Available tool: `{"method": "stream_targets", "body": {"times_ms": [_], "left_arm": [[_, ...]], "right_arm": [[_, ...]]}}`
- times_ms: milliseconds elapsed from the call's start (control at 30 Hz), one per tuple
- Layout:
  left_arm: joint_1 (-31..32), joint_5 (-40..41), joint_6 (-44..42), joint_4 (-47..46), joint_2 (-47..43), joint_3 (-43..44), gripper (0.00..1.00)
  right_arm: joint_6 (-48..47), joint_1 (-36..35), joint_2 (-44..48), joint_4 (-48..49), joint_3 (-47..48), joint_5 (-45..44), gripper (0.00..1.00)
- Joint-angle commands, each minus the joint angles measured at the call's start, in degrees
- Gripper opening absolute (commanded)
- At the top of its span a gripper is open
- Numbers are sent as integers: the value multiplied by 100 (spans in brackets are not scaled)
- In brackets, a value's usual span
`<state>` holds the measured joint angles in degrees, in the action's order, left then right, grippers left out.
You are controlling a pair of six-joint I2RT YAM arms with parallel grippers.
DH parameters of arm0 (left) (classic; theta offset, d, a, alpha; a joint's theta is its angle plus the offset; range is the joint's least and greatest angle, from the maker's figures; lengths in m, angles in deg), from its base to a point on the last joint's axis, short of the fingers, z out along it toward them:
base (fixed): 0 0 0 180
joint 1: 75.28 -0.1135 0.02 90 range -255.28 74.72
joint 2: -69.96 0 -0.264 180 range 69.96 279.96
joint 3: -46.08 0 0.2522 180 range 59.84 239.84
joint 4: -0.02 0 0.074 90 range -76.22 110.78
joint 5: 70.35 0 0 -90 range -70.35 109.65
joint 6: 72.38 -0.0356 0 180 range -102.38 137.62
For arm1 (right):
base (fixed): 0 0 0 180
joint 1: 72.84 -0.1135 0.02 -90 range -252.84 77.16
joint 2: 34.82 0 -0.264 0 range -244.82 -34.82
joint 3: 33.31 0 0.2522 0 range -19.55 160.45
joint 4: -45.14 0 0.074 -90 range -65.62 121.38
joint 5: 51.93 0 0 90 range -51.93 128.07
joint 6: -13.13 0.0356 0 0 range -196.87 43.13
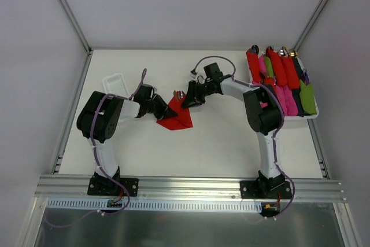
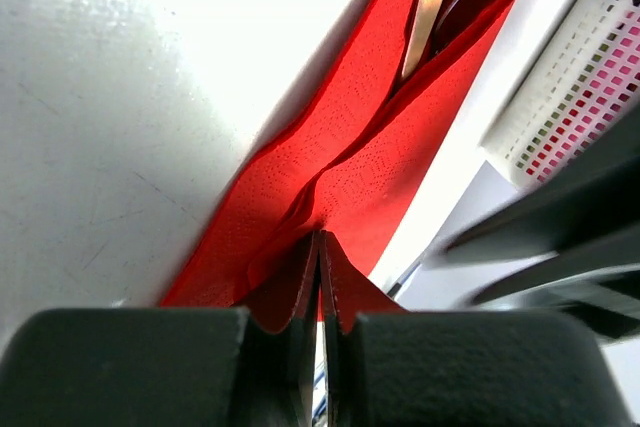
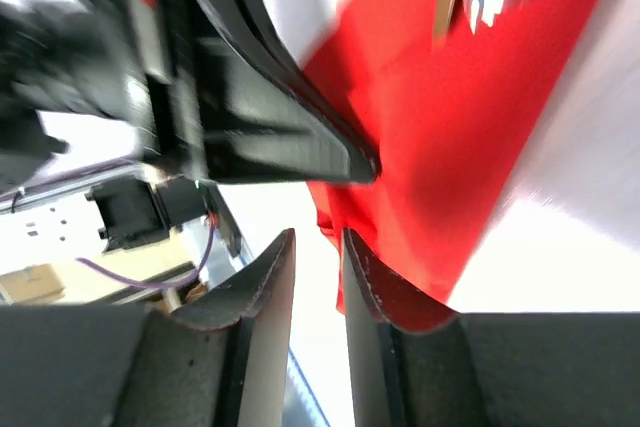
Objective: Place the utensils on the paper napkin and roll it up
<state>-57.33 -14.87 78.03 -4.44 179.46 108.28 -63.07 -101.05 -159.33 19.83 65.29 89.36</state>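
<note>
The left gripper [image 2: 320, 272] has its jaws closed flat on the near fold of the paper napkin [image 2: 350, 157]; the red sheet runs straight ahead of those jaws, long axis pointing away and slightly right, with the utensils [image 2: 432, 7] lying in its crease at the far end; the right gripper [image 3: 318, 257] faces in from the opposite side, jaws narrowly apart and apparently holding nothing, the napkin's edge just at their tips; the roll likely turns on that edge.

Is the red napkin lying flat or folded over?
Folded over. The napkin wraps in creased layers around the utensils, and the left gripper pinches its edge.
</note>
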Motion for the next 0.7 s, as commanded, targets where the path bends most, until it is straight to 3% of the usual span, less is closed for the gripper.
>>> {"method": "stream_targets", "body": {"times_ms": [0,200,367,667], "left_arm": [[59,192,-248,503,231,-239,0],[59,288,-555,749,125,-222,0],[59,288,-723,855,99,-169,0],[50,262,-916,951,-15,-107,0]], "right_arm": [[-448,131,340,-276,910,-206,27],[-931,-79,-108,-690,1632,-715,21],[-1528,-343,-276,-866,1650,-1041,16],[-1758,-431,-627,-1015,1501,-1744,11]]}}
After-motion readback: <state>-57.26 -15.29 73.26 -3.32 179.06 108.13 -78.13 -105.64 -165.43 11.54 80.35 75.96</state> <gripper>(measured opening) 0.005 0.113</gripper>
